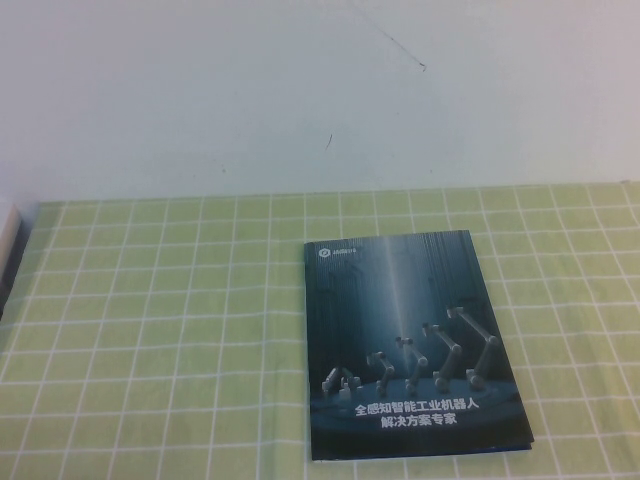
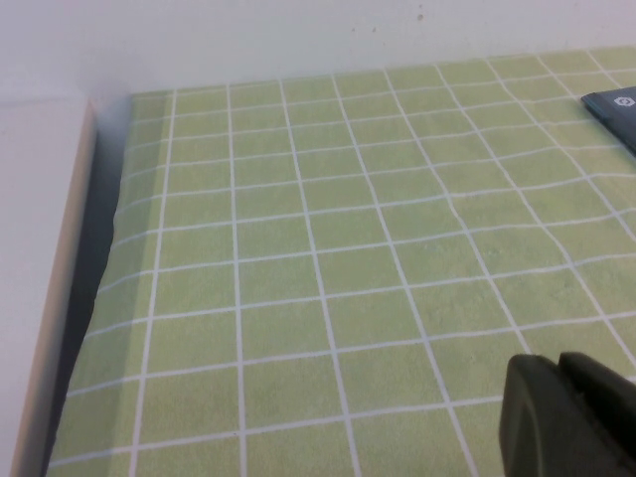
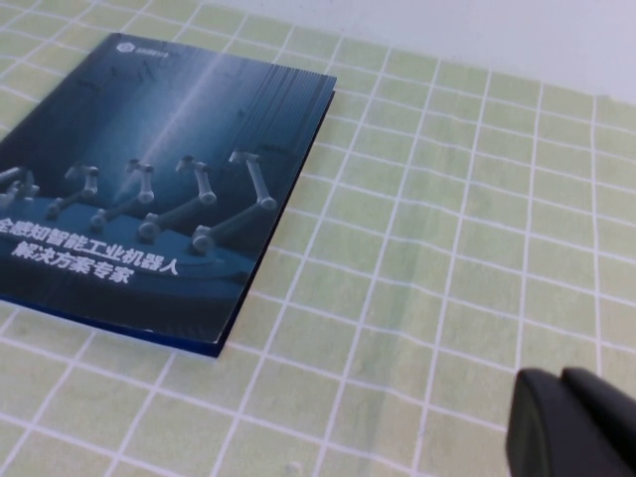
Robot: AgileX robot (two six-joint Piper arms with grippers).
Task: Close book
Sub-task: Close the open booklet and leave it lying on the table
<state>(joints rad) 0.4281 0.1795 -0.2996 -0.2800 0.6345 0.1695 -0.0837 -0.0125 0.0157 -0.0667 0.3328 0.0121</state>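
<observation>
1. Lying flat on the green checked bench (image 1: 150, 330), the book (image 1: 408, 345) fills the lower middle-right of the high view. Its dark cover faces up and no page is lifted, so I judge it already closed.
2. The left claw (image 2: 571, 417) shows only as a dark tip at the lower right of its wrist view. It is above bare cloth, well apart from the book corner at the upper right edge, and I cannot tell whether it is open or closed.
3. The right claw (image 3: 576, 422) also shows as a dark tip at the lower right of its view. It is over the cloth and apart from the book (image 3: 149, 189) at the upper left, and I cannot tell its state either.
4. Neither arm appears in the high view.
5. Risk: a further closing push would meet a flat cover and could slide the thin book across the cloth.
6. Risk: a claw catching the free edge could flip the cover open again.
7. Risk: the cloth could bunch up under a dragging tip.
</observation>
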